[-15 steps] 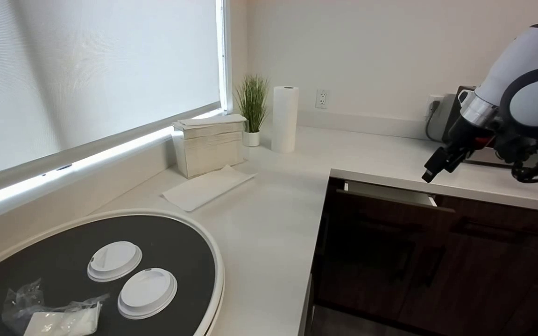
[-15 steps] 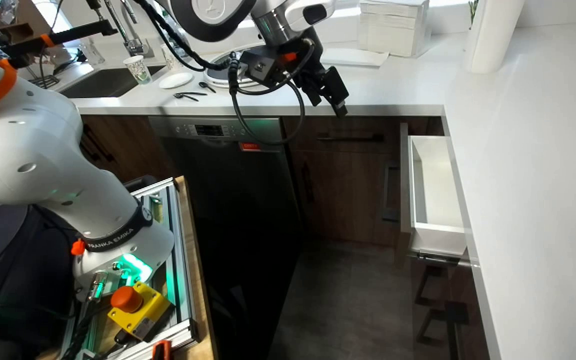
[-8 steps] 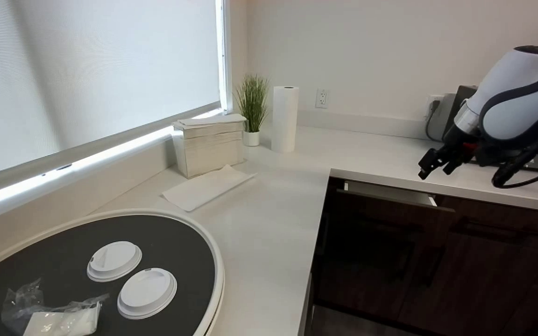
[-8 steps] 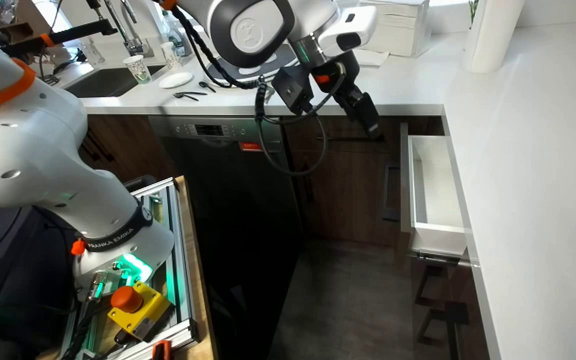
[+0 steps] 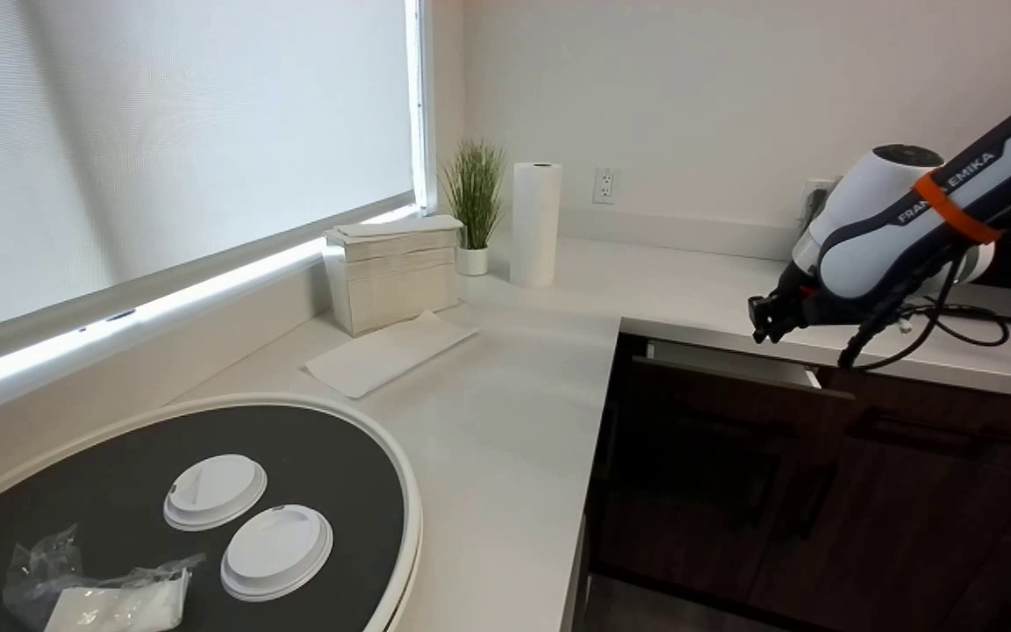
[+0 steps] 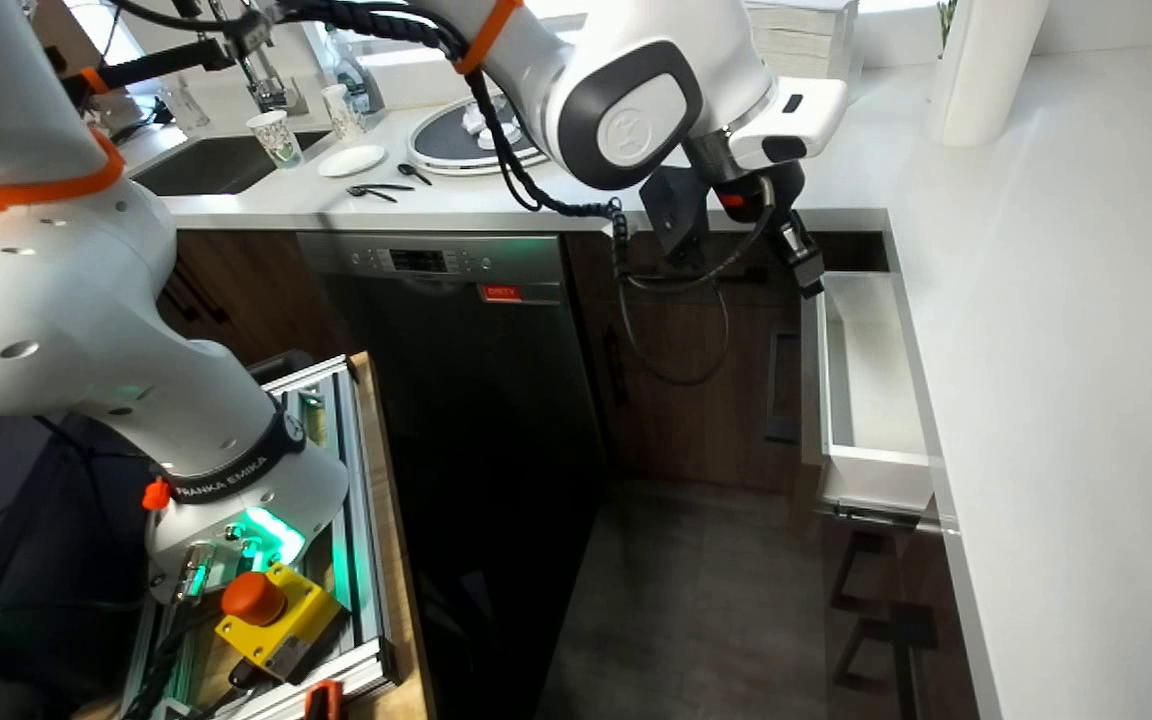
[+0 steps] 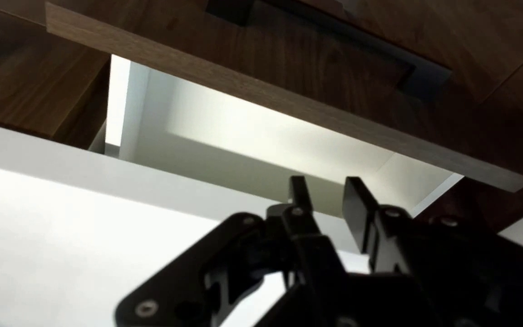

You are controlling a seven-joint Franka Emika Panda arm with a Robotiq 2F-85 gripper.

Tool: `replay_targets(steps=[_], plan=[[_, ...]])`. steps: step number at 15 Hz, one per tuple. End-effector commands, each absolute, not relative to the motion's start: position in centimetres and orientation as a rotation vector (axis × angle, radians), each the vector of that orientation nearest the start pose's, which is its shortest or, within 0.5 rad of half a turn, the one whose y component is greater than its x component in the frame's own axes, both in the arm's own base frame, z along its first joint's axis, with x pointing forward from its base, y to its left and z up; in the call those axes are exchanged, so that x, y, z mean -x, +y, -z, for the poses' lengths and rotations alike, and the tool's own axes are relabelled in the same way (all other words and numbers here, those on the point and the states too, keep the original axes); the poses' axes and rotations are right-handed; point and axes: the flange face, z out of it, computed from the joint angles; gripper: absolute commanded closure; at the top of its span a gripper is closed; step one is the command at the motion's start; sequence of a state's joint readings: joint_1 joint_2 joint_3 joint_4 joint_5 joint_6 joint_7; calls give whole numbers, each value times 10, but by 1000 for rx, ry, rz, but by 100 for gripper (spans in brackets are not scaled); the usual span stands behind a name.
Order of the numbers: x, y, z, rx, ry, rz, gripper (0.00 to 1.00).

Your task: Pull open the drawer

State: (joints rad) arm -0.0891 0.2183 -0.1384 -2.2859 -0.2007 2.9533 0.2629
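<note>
One drawer (image 7: 266, 122) standing open; parted pincer (image 7: 325, 188) near.

On the worktop (image 5: 505, 456) sits a round, dark-topped tray (image 5: 412, 527). Upon the tray lie two white lids (image 5: 215, 491) and some clear plastic wrapping (image 5: 45, 566). Near the tray is a white paper sheet (image 5: 387, 355); farther off stand a paper stack (image 5: 400, 285), a potted plant (image 5: 474, 197) and a white roll (image 5: 536, 228). A white plate (image 6: 352, 160) and dark cutlery (image 6: 406, 169) lie close to the tray, with two patterned cups (image 6: 276, 138) farther away and the sink (image 6: 216, 165) just beyond the plate.
</note>
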Motion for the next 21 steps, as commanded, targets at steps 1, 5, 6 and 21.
replay_targets(steps=[1,5,6,21], plan=[[-585,-118,-278,3108,576,736,99],[-596,-126,-257,3100,673,749,100],[-598,-128,-253,3091,698,755,100],[-605,-133,-198,3075,802,610,100]])
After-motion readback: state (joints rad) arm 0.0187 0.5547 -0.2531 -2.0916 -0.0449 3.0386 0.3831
